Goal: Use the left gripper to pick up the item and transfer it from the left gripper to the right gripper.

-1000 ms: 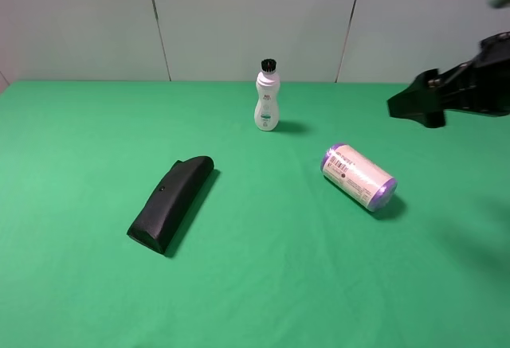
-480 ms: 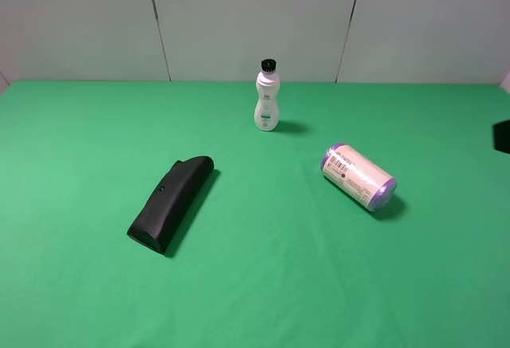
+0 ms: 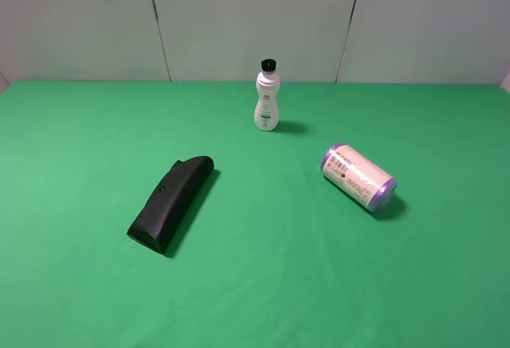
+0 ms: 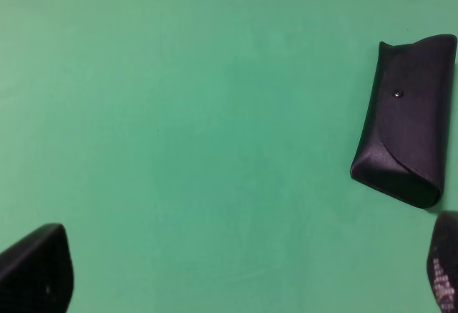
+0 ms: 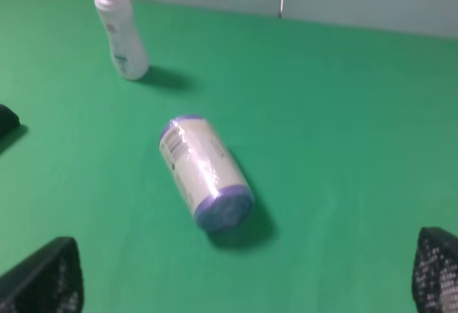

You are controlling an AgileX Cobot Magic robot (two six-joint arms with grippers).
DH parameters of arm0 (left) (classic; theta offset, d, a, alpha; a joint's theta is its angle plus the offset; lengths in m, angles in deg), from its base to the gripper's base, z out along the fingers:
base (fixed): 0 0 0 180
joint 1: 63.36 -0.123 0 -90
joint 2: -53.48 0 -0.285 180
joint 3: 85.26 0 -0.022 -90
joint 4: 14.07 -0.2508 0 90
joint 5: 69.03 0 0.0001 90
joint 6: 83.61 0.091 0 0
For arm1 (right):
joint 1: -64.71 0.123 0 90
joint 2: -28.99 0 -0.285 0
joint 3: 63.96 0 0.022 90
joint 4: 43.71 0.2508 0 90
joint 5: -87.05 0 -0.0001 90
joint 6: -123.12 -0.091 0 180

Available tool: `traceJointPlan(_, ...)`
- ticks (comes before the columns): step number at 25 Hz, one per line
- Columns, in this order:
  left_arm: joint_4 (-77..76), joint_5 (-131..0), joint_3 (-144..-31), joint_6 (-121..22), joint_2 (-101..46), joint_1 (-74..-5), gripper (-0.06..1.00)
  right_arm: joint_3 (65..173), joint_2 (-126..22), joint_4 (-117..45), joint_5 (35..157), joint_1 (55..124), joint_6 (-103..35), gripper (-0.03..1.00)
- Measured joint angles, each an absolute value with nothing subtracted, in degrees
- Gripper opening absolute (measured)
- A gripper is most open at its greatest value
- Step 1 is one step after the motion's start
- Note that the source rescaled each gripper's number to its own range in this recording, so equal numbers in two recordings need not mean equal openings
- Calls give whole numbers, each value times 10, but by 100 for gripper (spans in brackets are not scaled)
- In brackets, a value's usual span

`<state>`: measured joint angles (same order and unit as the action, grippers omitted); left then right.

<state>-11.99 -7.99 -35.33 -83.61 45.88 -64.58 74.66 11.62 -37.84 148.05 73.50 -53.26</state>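
The item (image 3: pixel 358 177), a fat roll with purple ends and a cream printed label, lies on its side on the green table, right of centre. The right wrist view shows the item (image 5: pixel 205 172) ahead of the right gripper (image 5: pixel 243 277), whose black fingertips (image 5: pixel 44 277) stand wide apart with nothing between them. My left gripper (image 4: pixel 236 270) is likewise open and empty over bare green cloth, its fingertips (image 4: pixel 32 270) at the picture's edges; the item is out of that view. Neither arm shows in the exterior high view.
A slim white bottle with a black cap (image 3: pixel 267 97) stands upright at the back centre. A long black wedge-shaped case (image 3: pixel 171 202) lies left of centre, also seen as the case (image 4: pixel 408 145) near the left gripper. Grey wall panels back the table.
The right arm, seen at the upper right of the exterior high view a second ago, has drawn back off the right edge and is out of that view. The objects have not moved.
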Motion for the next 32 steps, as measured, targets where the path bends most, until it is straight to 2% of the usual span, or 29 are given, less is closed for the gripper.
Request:
traceJointPlan(8, -120, -80, -353, -836, 459, -646, 100, 677, 188, -384, 1463, 735, -555, 100)
traceJointPlan(25, -120, -80, -353, -836, 459, -646, 100, 674, 191, -386, 1453, 735, -558, 100)
traceJointPlan(32, -120, -80, -353, -836, 459, -646, 100, 674, 191, -386, 1453, 658, -558, 100)
